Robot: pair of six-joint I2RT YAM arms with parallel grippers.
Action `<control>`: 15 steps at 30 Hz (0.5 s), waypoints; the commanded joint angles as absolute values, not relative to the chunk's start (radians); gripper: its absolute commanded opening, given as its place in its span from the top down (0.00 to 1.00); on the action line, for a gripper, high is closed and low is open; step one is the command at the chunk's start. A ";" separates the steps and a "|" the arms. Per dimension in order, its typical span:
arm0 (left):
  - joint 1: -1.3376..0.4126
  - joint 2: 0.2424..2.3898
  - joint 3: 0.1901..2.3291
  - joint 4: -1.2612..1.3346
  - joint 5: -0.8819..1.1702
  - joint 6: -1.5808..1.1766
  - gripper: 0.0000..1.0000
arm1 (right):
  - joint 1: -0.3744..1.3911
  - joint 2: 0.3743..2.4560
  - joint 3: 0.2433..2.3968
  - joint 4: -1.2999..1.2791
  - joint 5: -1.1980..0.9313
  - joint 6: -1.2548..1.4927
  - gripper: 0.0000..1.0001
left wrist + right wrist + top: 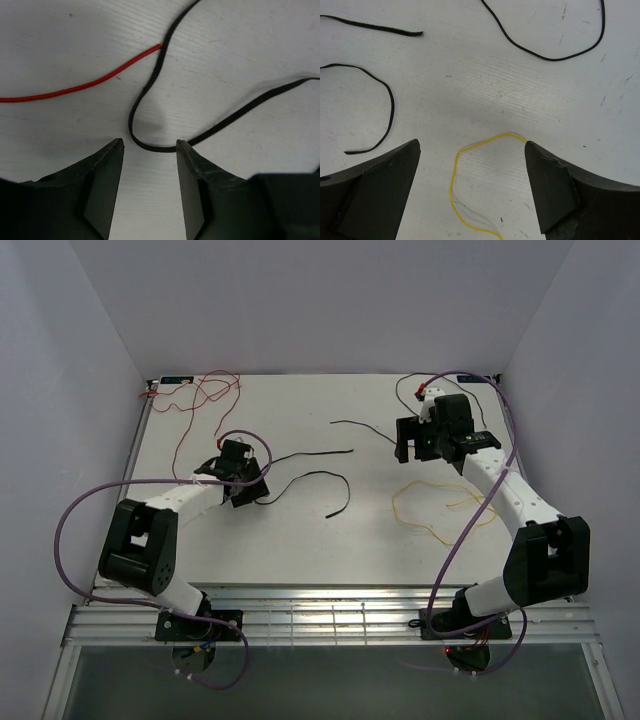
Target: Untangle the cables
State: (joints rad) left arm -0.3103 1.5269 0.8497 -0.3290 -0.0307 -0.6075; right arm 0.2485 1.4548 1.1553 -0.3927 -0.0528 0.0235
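Note:
Several thin cables lie loose on the white table (300,550). My left gripper (240,482) is low over the table, open (150,144). The bend of a black cable (150,146) lies at its fingertips, touching the right one, with nothing held between the jaws. A red cable (75,90) ends against that black cable and loops off to the far left corner (190,408). My right gripper (432,440) hovers wide open (472,145) over a yellow cable (451,185), which passes just under its right fingertip. More black cables (390,100) lie ahead of it.
Two more black strands (310,454) (365,427) cross the middle of the table. The yellow loop (395,502) lies near the right arm. Purple hoses (70,510) arc beside both arms. White walls close in the left, right and far sides.

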 commanded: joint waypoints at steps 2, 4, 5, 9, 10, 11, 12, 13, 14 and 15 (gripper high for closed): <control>-0.308 1.583 0.902 -0.318 -0.183 -0.707 0.49 | 0.249 1.373 1.138 -0.361 -0.080 0.037 0.10; -0.317 1.611 0.917 -0.325 -0.187 -0.704 0.60 | 0.249 1.358 1.129 -0.354 -0.063 0.043 0.10; -0.322 1.633 0.920 -0.330 -0.192 -0.707 0.62 | 0.249 1.353 1.129 -0.354 -0.058 0.043 0.10; -0.363 1.675 0.922 -0.327 -0.184 -0.722 0.90 | 0.249 1.338 1.131 -0.360 -0.035 0.046 0.10; -0.376 1.683 0.926 -0.327 -0.180 -0.724 1.00 | 0.249 1.335 1.128 -0.359 -0.035 0.046 0.10; -0.389 1.690 0.943 -0.330 -0.179 -0.726 1.00 | 0.249 1.332 1.124 -0.356 -0.037 0.051 0.10; -0.425 1.700 0.954 -0.340 -0.172 -0.733 1.00 | 0.249 1.324 1.123 -0.354 -0.040 0.052 0.10; -0.445 1.700 0.963 -0.345 -0.170 -0.739 1.00 | 0.249 1.321 1.121 -0.353 -0.043 0.051 0.10; -0.468 1.698 0.982 -0.354 -0.176 -0.748 1.00 | 0.249 1.312 1.118 -0.345 -0.044 0.052 0.10; -0.507 1.695 0.989 -0.357 -0.181 -0.758 1.00 | 0.249 1.309 1.117 -0.344 -0.044 0.052 0.10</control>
State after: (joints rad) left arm -0.4210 1.6917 0.9512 -0.3290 -0.1867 -0.7212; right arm 0.2485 1.3563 1.1240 -0.3847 -0.0479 0.0452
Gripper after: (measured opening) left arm 0.025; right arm 0.903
